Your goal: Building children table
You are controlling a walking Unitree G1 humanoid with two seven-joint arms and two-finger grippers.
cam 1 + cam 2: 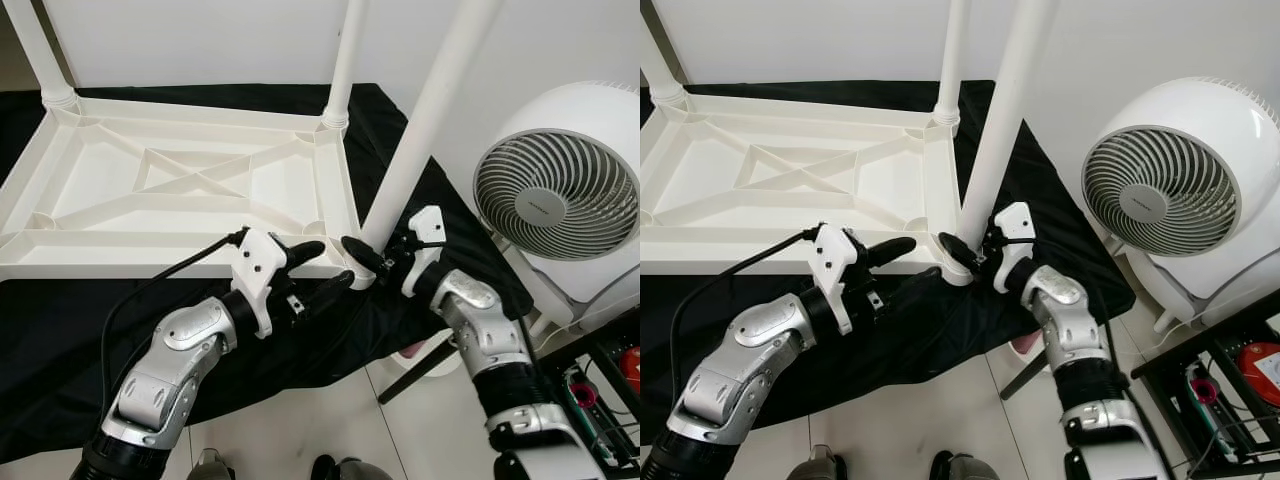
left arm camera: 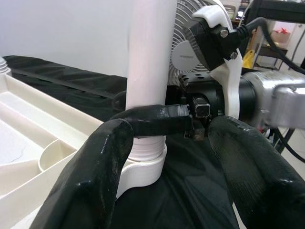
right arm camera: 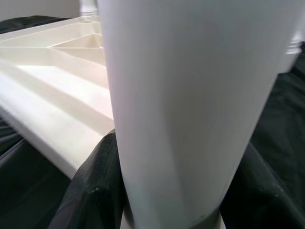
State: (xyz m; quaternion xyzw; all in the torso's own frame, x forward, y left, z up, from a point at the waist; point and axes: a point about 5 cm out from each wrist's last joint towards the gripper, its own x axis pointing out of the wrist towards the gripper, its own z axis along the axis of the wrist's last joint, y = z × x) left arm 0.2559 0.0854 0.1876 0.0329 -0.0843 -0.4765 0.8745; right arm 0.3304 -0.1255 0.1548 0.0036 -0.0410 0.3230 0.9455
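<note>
An upturned white plastic ribbed tabletop (image 1: 180,190) lies on a black cloth (image 1: 60,350); a white round fan (image 1: 560,180) stands beside it. A white plastic tube leg (image 1: 425,130) stands upright in the near corner socket, pinched by the right pincer (image 1: 378,262). The left pincer (image 1: 318,268), fingers spread, sits just beside the socket.

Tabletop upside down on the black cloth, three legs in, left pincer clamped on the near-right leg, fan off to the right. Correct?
One thing is off: the right pincer is clamped on the near-right leg, not the left. The left pincer sits open beside that corner, as the left eye view shows. The upside-down tabletop, black cloth, three legs and fan are correct.
</note>
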